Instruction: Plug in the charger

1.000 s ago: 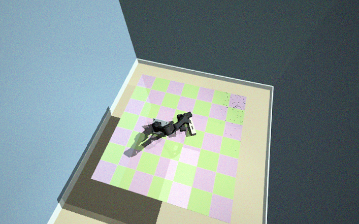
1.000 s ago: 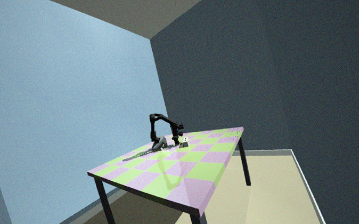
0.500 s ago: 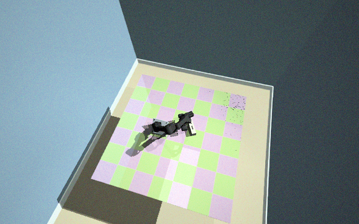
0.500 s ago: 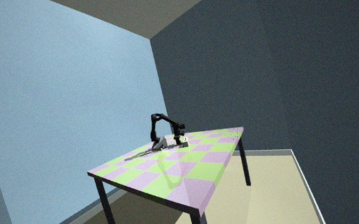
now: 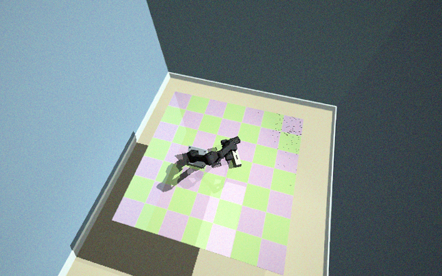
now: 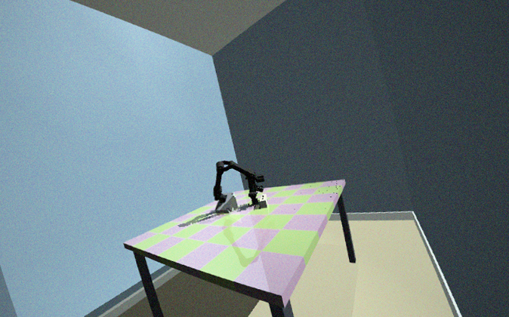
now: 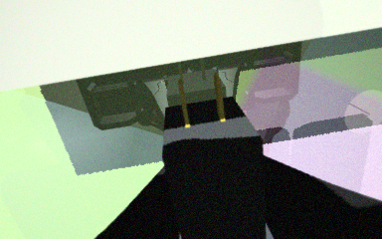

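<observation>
End effector (image 5: 234,157) (image 6: 255,204) (image 7: 209,166) clamped on charger (image 7: 211,130), seemingly near the power strip (image 5: 237,158) (image 6: 263,199).

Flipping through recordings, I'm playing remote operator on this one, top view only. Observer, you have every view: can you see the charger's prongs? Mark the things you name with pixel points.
Observer: Yes. In the wrist view, two brass-coloured prongs (image 7: 219,97) stick out of the charger (image 7: 214,131), outside any outlet.

Operator: How high is the pincer (image 5: 229,158) (image 6: 254,202) (image 7: 209,166)?

Observer: In the exterior view it points down, low over the table (image 6: 253,234), beside the white power strip (image 5: 237,158) (image 6: 263,199) (image 7: 149,40).
</observation>
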Motion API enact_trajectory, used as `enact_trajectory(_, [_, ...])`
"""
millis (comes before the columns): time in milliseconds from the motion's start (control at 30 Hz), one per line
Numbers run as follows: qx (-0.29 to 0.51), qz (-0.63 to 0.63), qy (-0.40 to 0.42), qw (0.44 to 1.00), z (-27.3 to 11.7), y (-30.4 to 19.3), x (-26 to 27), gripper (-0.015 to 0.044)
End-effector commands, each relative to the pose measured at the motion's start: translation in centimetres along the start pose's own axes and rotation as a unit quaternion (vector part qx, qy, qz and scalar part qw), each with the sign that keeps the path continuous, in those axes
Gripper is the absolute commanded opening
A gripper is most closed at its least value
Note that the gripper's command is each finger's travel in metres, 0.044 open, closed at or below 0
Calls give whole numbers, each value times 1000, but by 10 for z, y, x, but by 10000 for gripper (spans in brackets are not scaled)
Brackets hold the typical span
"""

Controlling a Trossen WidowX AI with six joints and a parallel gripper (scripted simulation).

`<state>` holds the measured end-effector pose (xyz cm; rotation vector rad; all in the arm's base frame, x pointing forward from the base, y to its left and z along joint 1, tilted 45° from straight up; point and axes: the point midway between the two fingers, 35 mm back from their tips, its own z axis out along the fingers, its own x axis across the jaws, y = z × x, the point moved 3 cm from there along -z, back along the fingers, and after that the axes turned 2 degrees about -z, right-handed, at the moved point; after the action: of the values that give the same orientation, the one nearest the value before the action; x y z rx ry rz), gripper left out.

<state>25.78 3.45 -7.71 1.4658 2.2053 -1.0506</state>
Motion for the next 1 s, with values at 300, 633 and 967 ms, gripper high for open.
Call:
enact_trajectory(300, [0,-3,-2,1000,0,2,-1,0])
enact_trajectory(633, [0,-3,-2,1000,-1,5,-2,0])
enact_trajectory(967, [0,-3,-2,1000,-1,8,-2,0])
